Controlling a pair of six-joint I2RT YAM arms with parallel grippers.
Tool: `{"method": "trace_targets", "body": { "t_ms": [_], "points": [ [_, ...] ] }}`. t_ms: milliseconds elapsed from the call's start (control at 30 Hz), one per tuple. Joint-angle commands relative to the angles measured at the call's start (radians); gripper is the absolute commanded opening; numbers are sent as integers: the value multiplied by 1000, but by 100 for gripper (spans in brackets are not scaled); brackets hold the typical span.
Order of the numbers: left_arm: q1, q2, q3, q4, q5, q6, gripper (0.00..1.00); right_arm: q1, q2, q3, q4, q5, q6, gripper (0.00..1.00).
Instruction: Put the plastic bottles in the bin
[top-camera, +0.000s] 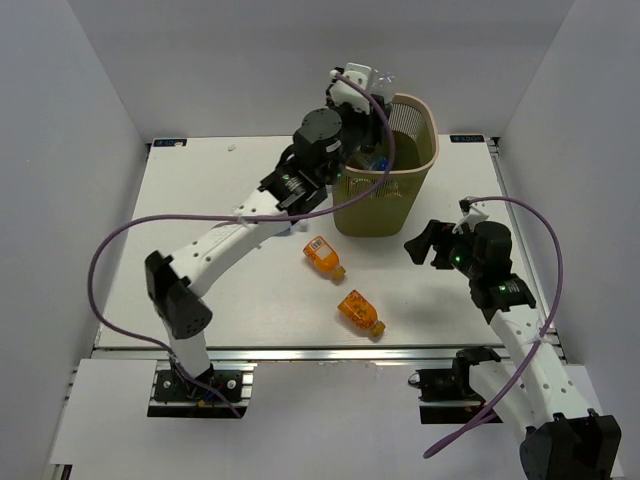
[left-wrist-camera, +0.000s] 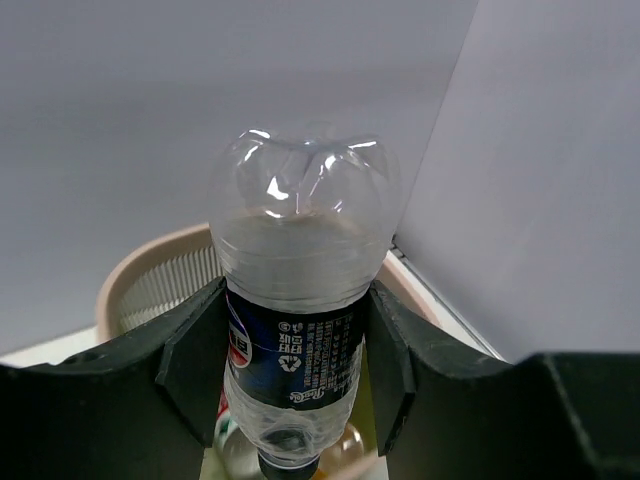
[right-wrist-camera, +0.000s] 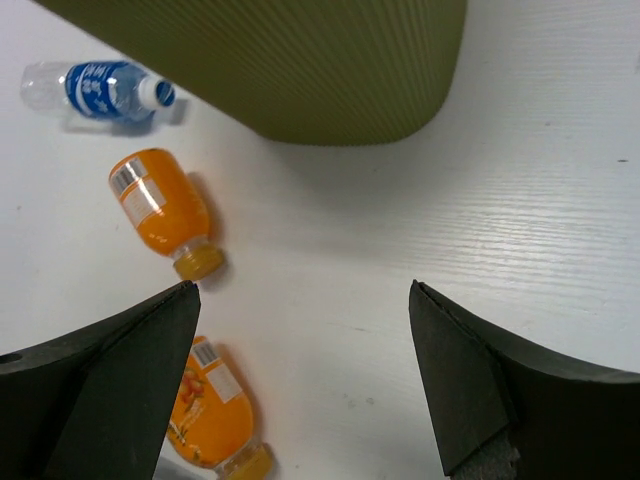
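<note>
**Left gripper (left-wrist-camera: 290, 352) pinching the dark-labelled bottle (left-wrist-camera: 300, 250) neck-down over the bin (left-wrist-camera: 150, 268).**
The bottle hangs above the bin's mouth, seemingly close to its far left corner. A clean drop probably calls for bringing the neck well inside the rim before the fingers part, so the bottle falls straight and does not clip the edge. The right gripper (right-wrist-camera: 302, 292), spread wide and empty, hovers beside the bin. Two orange bottles (top-camera: 324, 256) (top-camera: 360, 311) and a blue-labelled bottle (right-wrist-camera: 95, 88) lie on the table (top-camera: 200, 200).

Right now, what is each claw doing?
Left gripper: closed on the dark-label bottle, above the bin.
Right gripper: open, holding nothing.
</note>
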Motion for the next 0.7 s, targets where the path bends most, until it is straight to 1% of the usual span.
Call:
{"method": "trace_targets", "body": {
  "t_ms": [0,67,100,133,200,233,267,300,367,400,467,533,567,600,667],
  "points": [
    [2,82,89,144,4,86,39,-2,10,-10,47,-110,-20,89],
    [13,167,137,192,4,80,41,6,19,-1,35,-142,-39,89],
    [16,196,160,198,1,44,47,12,21,1,35,-153,-42,89],
    [21,251,186,190,5,39,52,29,21,1,35,-163,-49,89],
    [31,299,283,157,10,10,56,49,15,1,35,-174,-78,89],
    [43,317,315,112,25,-1,60,76,13,1,37,-183,-91,89],
    [50,336,355,98,34,-15,81,91,10,-2,47,-203,-98,89],
    [56,336,361,91,42,-47,97,110,9,-2,52,-212,-121,89],
    [80,313,361,77,92,-76,98,168,16,-3,57,-214,-140,89],
    [88,301,355,69,102,-108,98,186,28,3,48,-199,-163,89],
    [122,253,332,54,145,-125,98,245,44,12,32,-167,-180,89],
    [163,206,263,48,160,-170,98,295,70,26,3,-151,-203,89],
    [183,180,233,48,200,-202,98,318,79,29,-3,-124,-210,89],
    [201,122,168,43,217,-222,98,343,94,29,-8,-107,-220,89],
    [263,54,88,37,253,-265,98,424,113,33,-28,-56,-252,89]
  ]
}}
